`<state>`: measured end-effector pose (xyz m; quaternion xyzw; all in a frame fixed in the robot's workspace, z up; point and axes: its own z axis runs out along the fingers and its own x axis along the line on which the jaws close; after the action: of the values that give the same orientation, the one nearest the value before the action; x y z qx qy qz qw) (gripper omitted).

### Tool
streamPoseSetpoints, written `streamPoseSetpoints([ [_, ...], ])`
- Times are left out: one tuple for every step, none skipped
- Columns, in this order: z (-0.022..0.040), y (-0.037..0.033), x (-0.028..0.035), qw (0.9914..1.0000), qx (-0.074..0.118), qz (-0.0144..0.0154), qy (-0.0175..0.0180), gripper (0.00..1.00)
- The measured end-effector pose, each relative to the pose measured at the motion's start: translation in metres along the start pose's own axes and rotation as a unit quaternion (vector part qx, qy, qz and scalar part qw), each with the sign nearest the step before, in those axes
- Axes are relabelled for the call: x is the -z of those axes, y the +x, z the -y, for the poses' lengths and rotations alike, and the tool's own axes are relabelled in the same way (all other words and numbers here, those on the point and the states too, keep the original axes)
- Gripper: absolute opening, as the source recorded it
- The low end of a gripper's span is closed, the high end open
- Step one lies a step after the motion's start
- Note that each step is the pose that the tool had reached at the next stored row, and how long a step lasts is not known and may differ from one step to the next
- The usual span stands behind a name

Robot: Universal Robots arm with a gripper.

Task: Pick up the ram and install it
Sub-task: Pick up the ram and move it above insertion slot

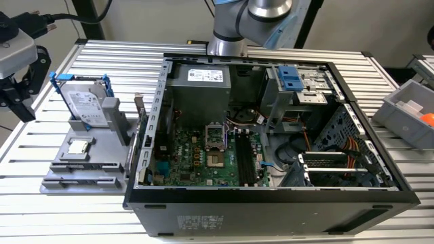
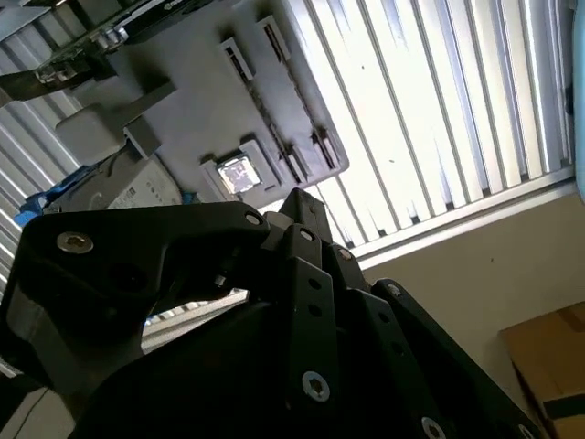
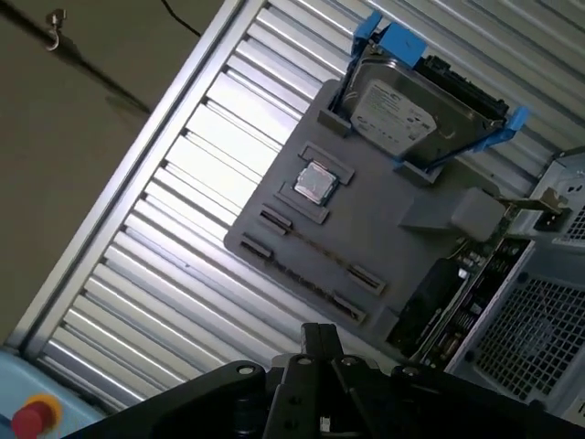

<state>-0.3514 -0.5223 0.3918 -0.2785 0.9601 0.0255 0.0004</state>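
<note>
Gripper [image 3: 318, 352]: its black linkage shows in both wrist views, hanging above the slatted surface [image 3: 183, 201]. It is closed.

Nearest to the gripper, on the surface: the grey fixture plate [image 3: 393, 229]. On the plate, the long narrow holders come first. Past them is the small square processor chip [image 3: 315, 183] in its pocket. Farthest off is the hard drive [image 3: 402, 114], propped up in its blue frame.

At the plate's edge, beside the open computer case [image 1: 271, 203], a dark card [image 3: 439, 306] stands on edge.

Ram [image 1: 242, 156]: I take it to be the thin sticks standing in the long narrow holders on the plate, well apart from the gripper. It is not seated in the motherboard.
</note>
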Motion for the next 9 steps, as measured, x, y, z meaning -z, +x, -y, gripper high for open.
streamPoseSetpoints([
  [0.0000,0.0000,0.0000,1.00000,0.003,-0.0002,-0.0001,0.00],
  [0.0000,0.0000,0.0001,0.99998,0.006,-0.0004,-0.0001,0.00],
  [0.0000,0.0000,0.0000,0.99996,0.009,-0.0005,-0.0001,0.00],
  [0.0000,0.0000,0.0000,0.99993,0.012,-0.0006,-0.0002,0.00],
  [0.0000,0.0000,0.0001,0.99989,0.015,-0.0008,-0.0002,0.00],
  [0.0000,0.0000,0.0000,0.99984,0.018,-0.0009,-0.0003,0.00],
  [0.0000,0.0000,0.0000,0.99979,0.021,-0.0010,-0.0003,0.00],
  [0.0000,0.0000,0.0000,0.99973,0.023,-0.0012,-0.0003,0.00],
  [0.0000,0.0000,0.0000,0.99966,0.026,-0.0013,-0.0004,0.00],
])
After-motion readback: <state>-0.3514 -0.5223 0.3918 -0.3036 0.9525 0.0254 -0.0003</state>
